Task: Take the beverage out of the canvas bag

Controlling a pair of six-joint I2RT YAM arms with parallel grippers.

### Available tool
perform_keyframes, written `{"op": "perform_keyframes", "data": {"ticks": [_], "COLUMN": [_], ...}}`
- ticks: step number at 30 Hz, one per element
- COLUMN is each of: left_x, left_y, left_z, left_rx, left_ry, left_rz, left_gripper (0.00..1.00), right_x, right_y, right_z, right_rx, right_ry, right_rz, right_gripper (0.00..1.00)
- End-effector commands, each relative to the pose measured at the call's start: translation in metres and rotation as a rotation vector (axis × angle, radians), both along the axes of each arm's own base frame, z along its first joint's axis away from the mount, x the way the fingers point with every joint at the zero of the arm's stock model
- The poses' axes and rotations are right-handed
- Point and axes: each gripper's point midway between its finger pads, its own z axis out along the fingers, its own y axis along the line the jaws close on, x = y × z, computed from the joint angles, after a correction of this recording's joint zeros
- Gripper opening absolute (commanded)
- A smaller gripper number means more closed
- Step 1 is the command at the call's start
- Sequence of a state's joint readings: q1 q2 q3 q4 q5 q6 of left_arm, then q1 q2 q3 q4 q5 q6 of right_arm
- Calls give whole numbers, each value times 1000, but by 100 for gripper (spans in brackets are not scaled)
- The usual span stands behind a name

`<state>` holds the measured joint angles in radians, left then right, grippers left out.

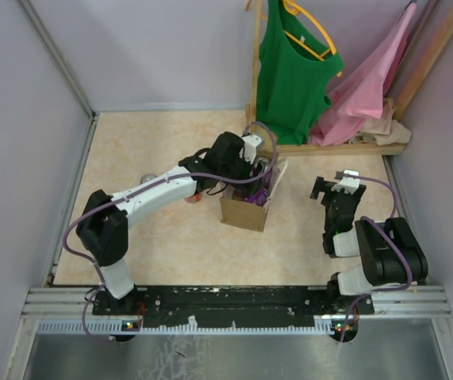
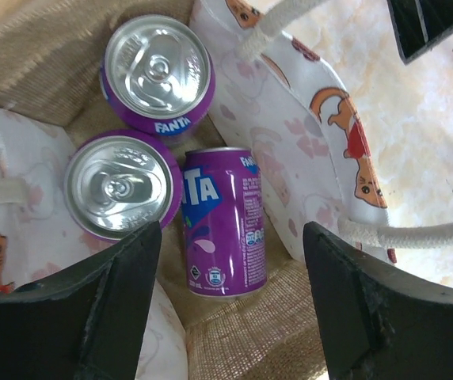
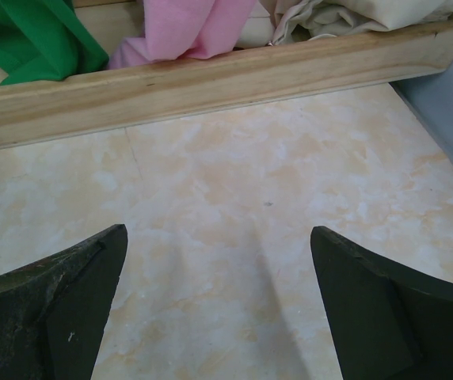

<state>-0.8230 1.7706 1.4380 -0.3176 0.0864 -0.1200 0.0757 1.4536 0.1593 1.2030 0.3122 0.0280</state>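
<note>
Three purple Fanta cans sit inside the canvas bag (image 1: pixel 243 212). Two stand upright, showing us their lids, one (image 2: pixel 157 73) toward the far wall and one (image 2: pixel 120 186) just beside it. The third can (image 2: pixel 222 226) shows its side, so we take it to be lying or leaning on the bag floor.

The left gripper (image 2: pixel 233 237) hangs over the bag mouth, looking down into it at a slant, with its fingers apart and holding nothing. The side-on can lies ahead of and between them. Its long axis runs up the wrist view, across the line on which the fingers would close, so we judge that a straight reach along that slant would set them on its two sides. The nearer upright can touches it on one side and crowds that finger's path — we see the main risk there.

A white rope handle (image 2: pixel 416 233) crosses just outside the other finger.

The right gripper (image 3: pixel 218 233) is also spread and empty — it is well apart from the bag, over bare table facing a wooden rail (image 3: pixel 211 79). The left arm is plainly nearer.
</note>
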Motion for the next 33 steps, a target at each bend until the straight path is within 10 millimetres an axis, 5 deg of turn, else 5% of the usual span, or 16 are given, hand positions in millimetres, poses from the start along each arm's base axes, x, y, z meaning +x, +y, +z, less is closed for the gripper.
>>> {"op": "perform_keyframes", "data": {"ticks": [1, 13, 33], "left_x": [-19, -32, -25], "left_y": [-11, -26, -16], "left_z": [-9, -45, -121], "left_rx": [11, 85, 293], "left_ry": [67, 140, 284], "left_rz": [-72, -137, -62], "left_gripper": [77, 75, 84], "right_x": [7, 7, 7], "right_y": [0, 0, 0], "right_z": [16, 16, 16], "right_rx": [7, 8, 8], "right_ry": [-56, -56, -56], "right_rz": [-3, -4, -3], "right_gripper": [99, 99, 99]}}
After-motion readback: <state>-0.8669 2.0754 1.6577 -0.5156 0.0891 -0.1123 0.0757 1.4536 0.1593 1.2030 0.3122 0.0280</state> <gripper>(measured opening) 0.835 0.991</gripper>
